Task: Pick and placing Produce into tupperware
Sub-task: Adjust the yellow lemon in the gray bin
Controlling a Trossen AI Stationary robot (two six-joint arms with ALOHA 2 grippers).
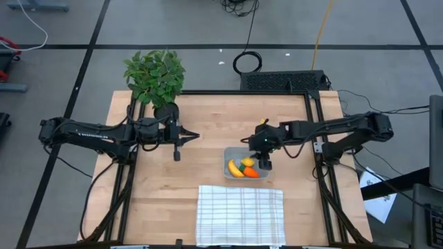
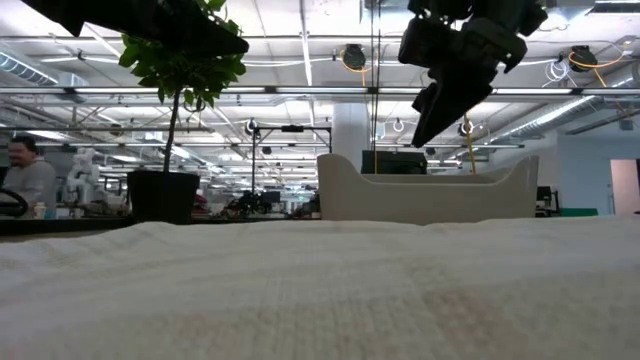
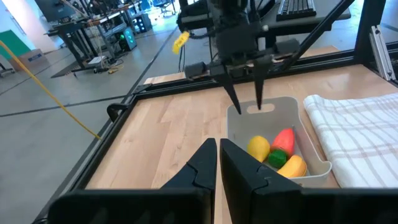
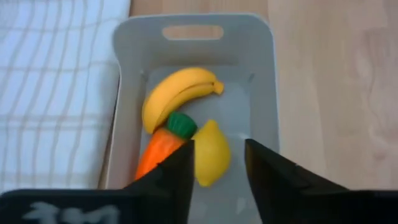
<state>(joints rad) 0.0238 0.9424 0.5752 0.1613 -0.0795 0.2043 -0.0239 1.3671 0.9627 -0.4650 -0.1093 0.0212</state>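
Note:
The tupperware (image 1: pixel 226 163) is a shallow grey tub on the wooden table, also seen in the right wrist view (image 4: pixel 261 74) and the left wrist view (image 3: pixel 280 111). Inside it lie the yellow banana (image 4: pixel 177 93), the orange carrot with its green top (image 4: pixel 158 152) and the lemon (image 4: pixel 211 152). My right gripper (image 4: pixel 217 165) hangs open above the tub, fingers pointing down on either side of the lemon, clear of it; the low view shows it (image 2: pixel 437 112) above the rim. My left gripper (image 1: pixel 195 136) is shut, raised left of the tub, pointing toward it.
A white checked cloth (image 1: pixel 240 214) lies at the near edge, just in front of the tub, and fills the low view's foreground (image 2: pixel 320 290). A potted plant (image 1: pixel 156 76) stands at the far left corner, behind the left arm. Bare wood lies between the left gripper and the tub.

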